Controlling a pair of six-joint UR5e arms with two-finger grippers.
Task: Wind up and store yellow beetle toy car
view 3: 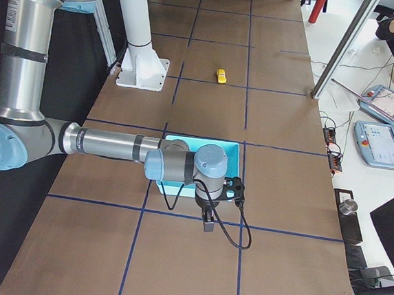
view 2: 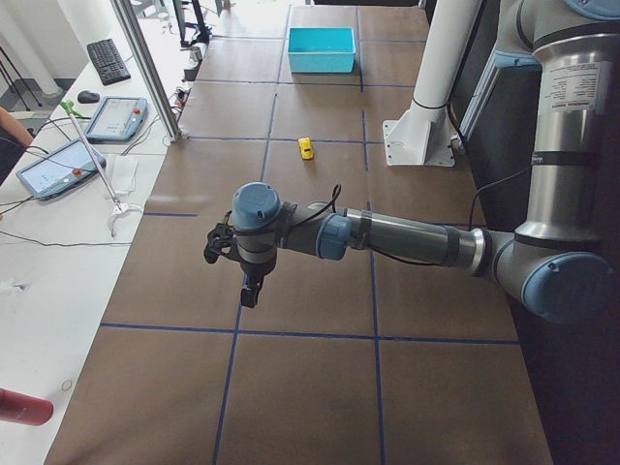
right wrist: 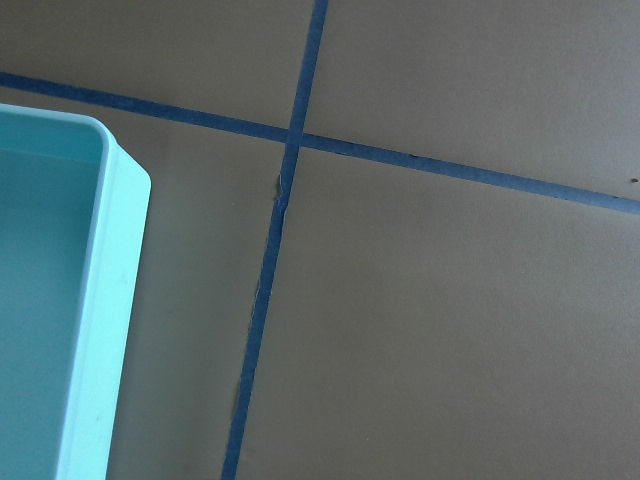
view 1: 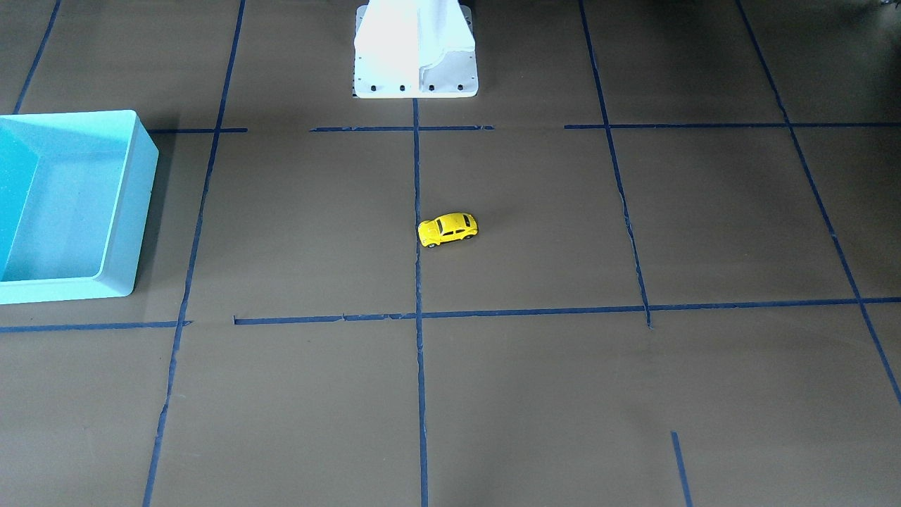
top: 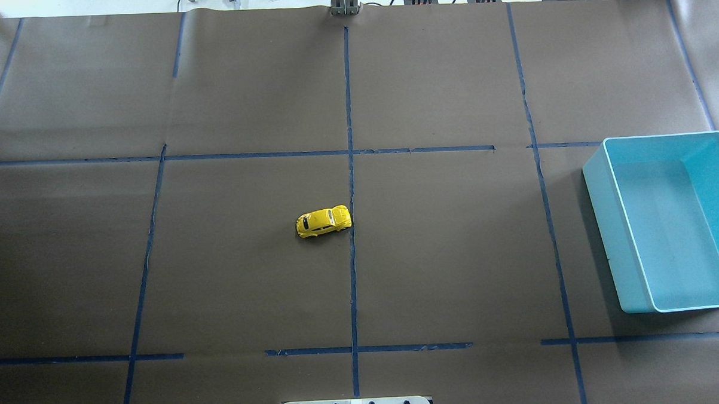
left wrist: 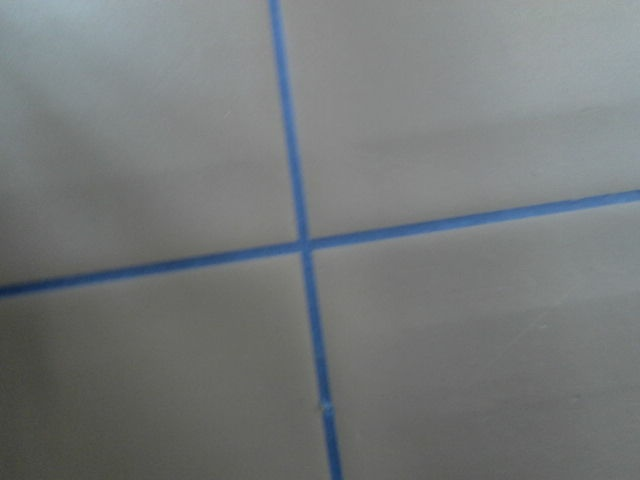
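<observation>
Overhead exterior shows the yellow beetle toy car (top: 323,221) whole (bin (top: 671,227) cropped).

Small yellow beetle toy car (top: 323,221) on its wheels mid-table, beside blue tape line (top: 350,184).

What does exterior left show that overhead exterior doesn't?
Only exterior left: the left gripper hanging over the table, well short of the yellow beetle toy car; tablets and a keyboard on the side bench. Only overhead exterior: a steep look down into the turquoise bin. Both: car and bin, apart on the table.
</observation>
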